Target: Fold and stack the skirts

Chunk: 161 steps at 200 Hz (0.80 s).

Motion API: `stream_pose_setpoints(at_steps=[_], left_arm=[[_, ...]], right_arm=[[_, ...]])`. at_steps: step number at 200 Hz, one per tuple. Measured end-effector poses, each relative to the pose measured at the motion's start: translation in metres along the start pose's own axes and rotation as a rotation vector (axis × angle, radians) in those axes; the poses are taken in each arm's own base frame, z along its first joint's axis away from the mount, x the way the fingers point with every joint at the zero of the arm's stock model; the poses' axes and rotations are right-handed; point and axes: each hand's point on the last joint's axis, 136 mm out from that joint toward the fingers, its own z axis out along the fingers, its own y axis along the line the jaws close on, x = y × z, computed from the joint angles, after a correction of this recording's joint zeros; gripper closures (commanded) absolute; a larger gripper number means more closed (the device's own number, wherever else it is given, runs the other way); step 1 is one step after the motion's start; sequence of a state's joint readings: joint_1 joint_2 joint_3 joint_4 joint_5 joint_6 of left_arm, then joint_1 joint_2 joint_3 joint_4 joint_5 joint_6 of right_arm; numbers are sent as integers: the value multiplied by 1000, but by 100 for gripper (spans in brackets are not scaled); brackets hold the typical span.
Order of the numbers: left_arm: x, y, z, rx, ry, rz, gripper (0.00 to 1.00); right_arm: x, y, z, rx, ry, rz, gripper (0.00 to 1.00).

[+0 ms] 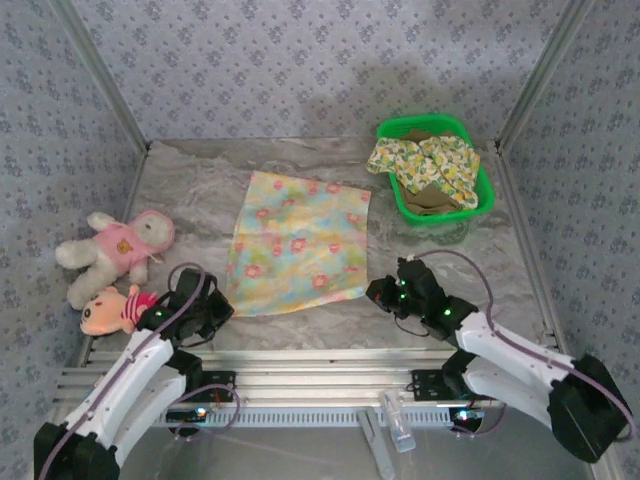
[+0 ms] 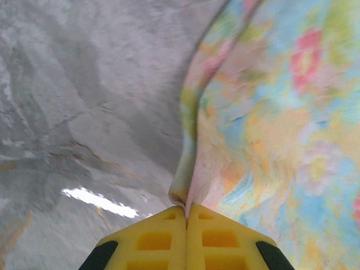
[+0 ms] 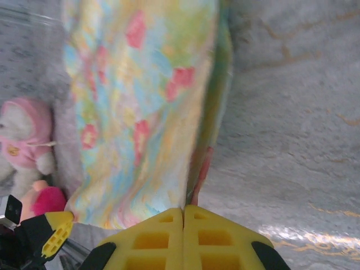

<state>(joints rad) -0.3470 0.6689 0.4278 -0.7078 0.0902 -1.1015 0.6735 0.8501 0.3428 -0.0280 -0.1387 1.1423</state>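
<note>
Grey marbled bench [image 1: 190, 190], patterned walls [image 1: 300, 60] on three sides; pale yellow pastel-patterned skirt [image 1: 300, 242] lies spread at frame centre; left claw [image 1: 218, 303] clamped on its lower-left corner — cloth pinched between the closed jaws; right claw [image 1: 382, 293] clamped likewise on the lower-right corner; white-yellow floral skirt [image 1: 425, 165] heaped in the green basket [image 1: 484, 195] — upper right of frame; two plush toys [image 1: 120, 245] at left.

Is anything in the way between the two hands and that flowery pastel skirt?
Nothing visible. The left hand and right hand each pinch a near corner of the pastel skirt. The plush toys lie to its left, the green basket at the far right, both clear of it.
</note>
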Motion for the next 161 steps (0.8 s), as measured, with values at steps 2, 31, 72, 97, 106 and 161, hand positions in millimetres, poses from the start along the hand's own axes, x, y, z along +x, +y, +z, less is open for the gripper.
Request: stream_pose_setpoints(at_steps=[2,31,72,97,106,161], left_arm=[[-1,-3,-2,5,-3,1,100],[-29,-64,-45,106,-62,53,100],[-78,-133,-77,117,-177,189,100],[-108,-173,-86,137,-251,265,100],[-118,-191,-89,151,-270,298,100],[-160,-247,-57,129,-303,430,100]], right_arm=[[-1,2,-2,-7,-8,-4,100],[-19,22,-17,-62,-89,-46,100],[-65,54,-30,-43,-221,-74,100],[-102,59,-32,20,-300,-61,100],[-114,62,-32,39,-319,-60,100],[-176,61,-8,173,-376,-58,100]])
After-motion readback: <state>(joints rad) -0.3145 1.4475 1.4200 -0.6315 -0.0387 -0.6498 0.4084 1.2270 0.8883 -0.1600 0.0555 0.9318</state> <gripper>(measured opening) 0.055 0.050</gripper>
